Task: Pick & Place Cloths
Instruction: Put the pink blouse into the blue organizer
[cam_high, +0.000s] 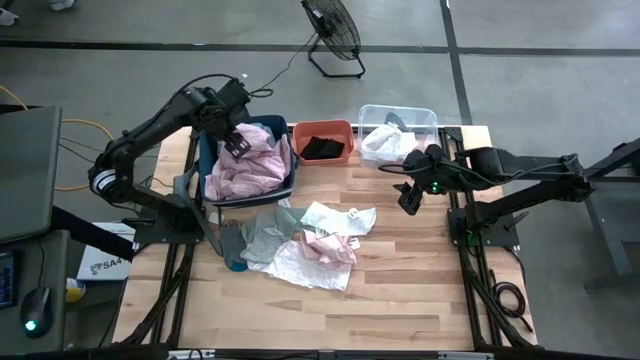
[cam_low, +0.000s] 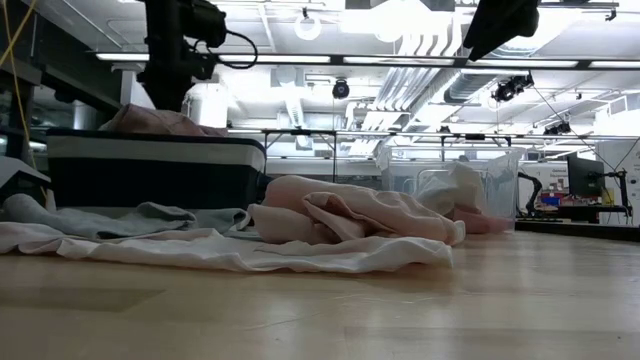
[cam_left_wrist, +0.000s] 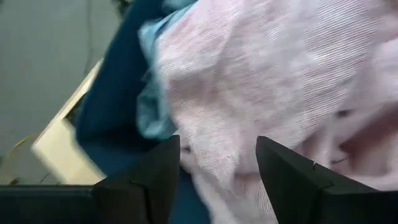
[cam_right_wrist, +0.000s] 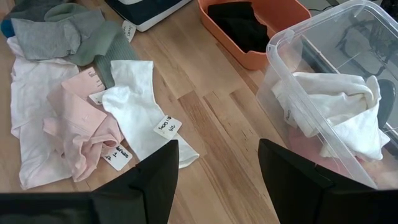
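A large pale pink cloth (cam_high: 250, 165) (cam_left_wrist: 280, 81) lies heaped in the dark blue bin (cam_high: 205, 165) (cam_left_wrist: 112, 106), with a bit of teal cloth (cam_left_wrist: 152, 106) beside it. My left gripper (cam_high: 237, 143) (cam_left_wrist: 217, 146) is open right over that heap. My right gripper (cam_high: 409, 200) (cam_right_wrist: 217, 149) is open too and hangs above bare table near the clear bin (cam_high: 400, 110). White (cam_high: 335, 218) (cam_right_wrist: 134, 99), pink (cam_high: 330, 245) (cam_right_wrist: 81, 124) and grey-green (cam_high: 262, 235) (cam_right_wrist: 50, 37) cloths lie piled mid-table. A black cloth (cam_high: 322, 147) (cam_right_wrist: 239, 25) sits in the orange bin (cam_right_wrist: 249, 59). My left gripper stands open over the top of the pale pink cloth (cam_left_wrist: 217, 106) in the blue bin, fingers pointing down at it. Whether the fingertips touch the fabric, I cannot tell.
The clear bin (cam_right_wrist: 323, 37) holds a white cloth (cam_high: 385, 143) (cam_right_wrist: 336, 106). The three bins stand in a row along the table's far edge. Bare wood lies near and right of the pile. Paper tags (cam_right_wrist: 166, 126) are fixed to some cloths. A fan (cam_high: 335, 35) stands on the floor beyond.
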